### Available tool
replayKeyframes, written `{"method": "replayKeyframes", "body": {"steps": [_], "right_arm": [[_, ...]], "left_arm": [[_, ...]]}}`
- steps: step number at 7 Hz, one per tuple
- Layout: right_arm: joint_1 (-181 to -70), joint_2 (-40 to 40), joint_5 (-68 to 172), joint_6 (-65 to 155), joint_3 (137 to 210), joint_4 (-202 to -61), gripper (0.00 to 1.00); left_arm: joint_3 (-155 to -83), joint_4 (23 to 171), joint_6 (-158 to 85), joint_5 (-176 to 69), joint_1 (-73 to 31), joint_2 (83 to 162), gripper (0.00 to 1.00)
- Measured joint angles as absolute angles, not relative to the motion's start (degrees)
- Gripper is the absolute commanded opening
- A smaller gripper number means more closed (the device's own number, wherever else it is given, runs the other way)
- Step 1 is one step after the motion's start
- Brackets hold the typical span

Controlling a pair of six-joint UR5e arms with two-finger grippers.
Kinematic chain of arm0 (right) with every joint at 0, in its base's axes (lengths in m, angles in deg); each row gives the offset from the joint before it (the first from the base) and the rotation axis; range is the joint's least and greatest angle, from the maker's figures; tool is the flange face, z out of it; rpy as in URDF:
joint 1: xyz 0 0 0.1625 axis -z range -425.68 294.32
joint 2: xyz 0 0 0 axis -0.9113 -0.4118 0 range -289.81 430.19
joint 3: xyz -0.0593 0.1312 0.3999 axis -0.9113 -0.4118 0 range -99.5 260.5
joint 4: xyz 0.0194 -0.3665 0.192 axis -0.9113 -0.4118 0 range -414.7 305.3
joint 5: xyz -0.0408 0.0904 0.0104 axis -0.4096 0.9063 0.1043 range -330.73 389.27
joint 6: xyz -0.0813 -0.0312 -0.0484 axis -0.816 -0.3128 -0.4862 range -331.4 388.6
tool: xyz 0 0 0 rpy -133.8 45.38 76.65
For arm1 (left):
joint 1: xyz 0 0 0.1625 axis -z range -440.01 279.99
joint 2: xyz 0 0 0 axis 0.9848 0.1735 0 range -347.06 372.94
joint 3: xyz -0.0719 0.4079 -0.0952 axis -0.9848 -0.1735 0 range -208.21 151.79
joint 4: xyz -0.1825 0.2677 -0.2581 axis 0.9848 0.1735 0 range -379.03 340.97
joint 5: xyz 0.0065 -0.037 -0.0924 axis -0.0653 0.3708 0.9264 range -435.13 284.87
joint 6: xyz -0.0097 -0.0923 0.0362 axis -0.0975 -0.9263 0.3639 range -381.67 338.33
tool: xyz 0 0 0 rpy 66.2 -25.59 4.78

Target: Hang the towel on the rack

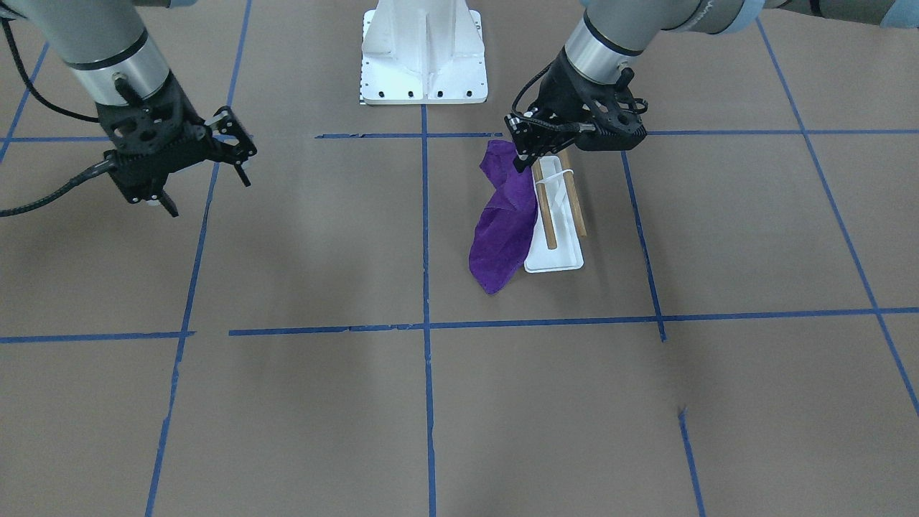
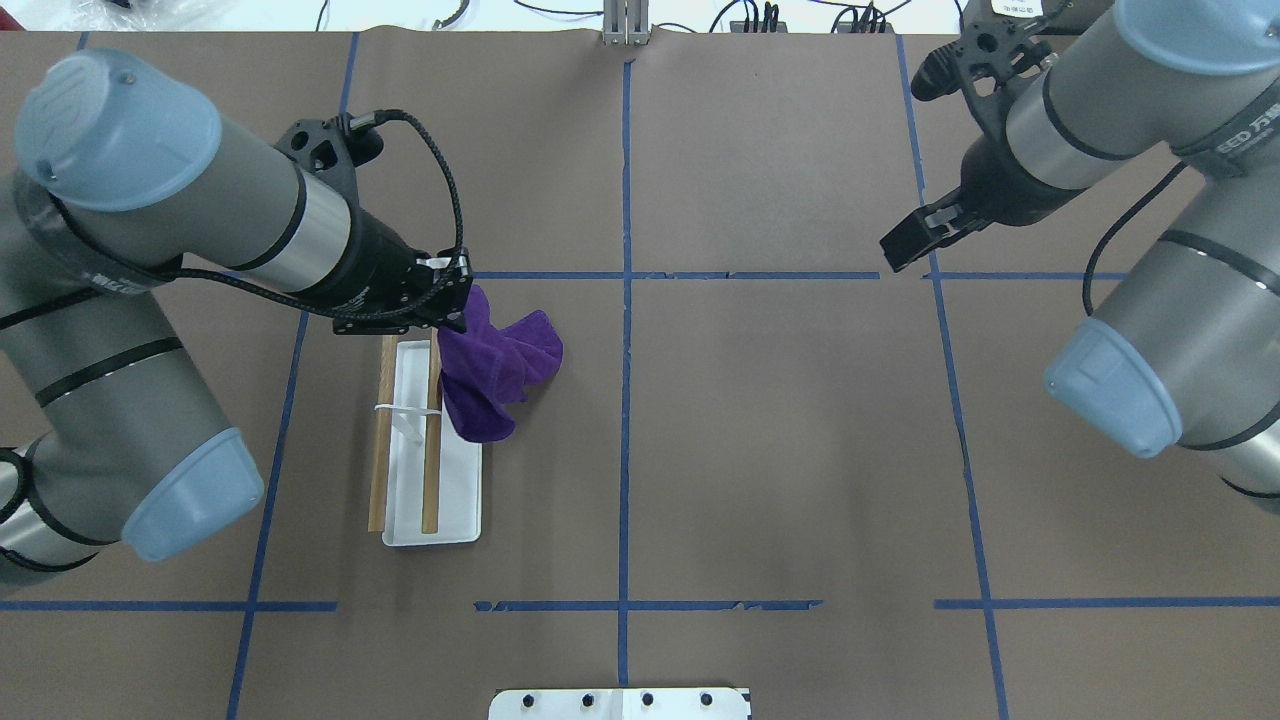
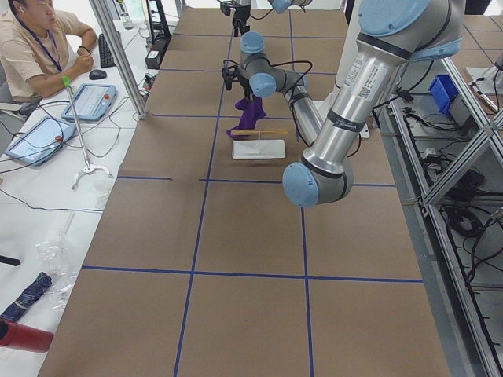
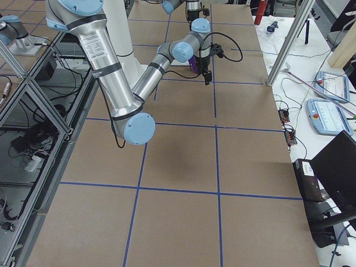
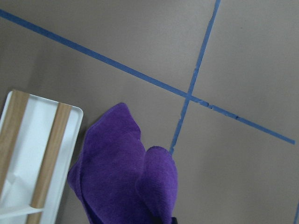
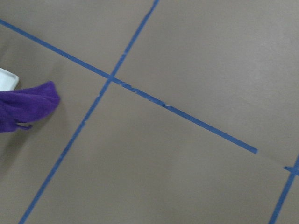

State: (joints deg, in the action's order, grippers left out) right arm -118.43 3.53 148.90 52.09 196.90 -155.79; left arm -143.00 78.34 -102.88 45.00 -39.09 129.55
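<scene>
A purple towel (image 2: 500, 370) hangs bunched from my left gripper (image 2: 455, 308), which is shut on its top corner. In the front view the left gripper (image 1: 523, 154) is above the rack's robot-side end and the towel (image 1: 502, 237) drapes down beside the rack, on the table-centre side. The rack (image 2: 440, 505) has a flat white base and two parallel wooden dowels (image 2: 432, 470) joined by a white bracket; nothing lies over the dowels. The left wrist view shows the towel (image 5: 126, 177) next to the rack (image 5: 46, 154). My right gripper (image 1: 208, 190) is open and empty, held high and far from the rack.
The white robot pedestal (image 1: 423, 57) stands at the table's robot-side edge. Blue tape lines (image 2: 625, 300) divide the brown table into squares. An operator (image 3: 31, 47) sits beyond the table's far side with tablets and cables.
</scene>
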Motion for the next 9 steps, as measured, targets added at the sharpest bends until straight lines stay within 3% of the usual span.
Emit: {"method": "replayKeyframes", "body": {"steps": [4,7,8,9], "right_arm": [[-131.33,-5.25,155.51,29.81,190.98,-155.85,1.00],[-135.14,-7.00,156.47,22.11,187.90,-155.68,1.00],[-135.40,-7.12,156.46,21.74,187.60,-155.63,1.00],[-135.68,-7.19,156.47,21.62,187.28,-155.61,1.00]], "left_arm": [[-145.75,78.43,-81.62,44.91,-36.91,117.02,0.00],[-145.23,78.44,-73.96,44.14,-35.12,114.13,0.00],[-144.92,78.46,-73.01,43.70,-35.05,113.99,0.59],[-144.59,78.61,-72.09,43.47,-35.05,113.96,1.00]]}}
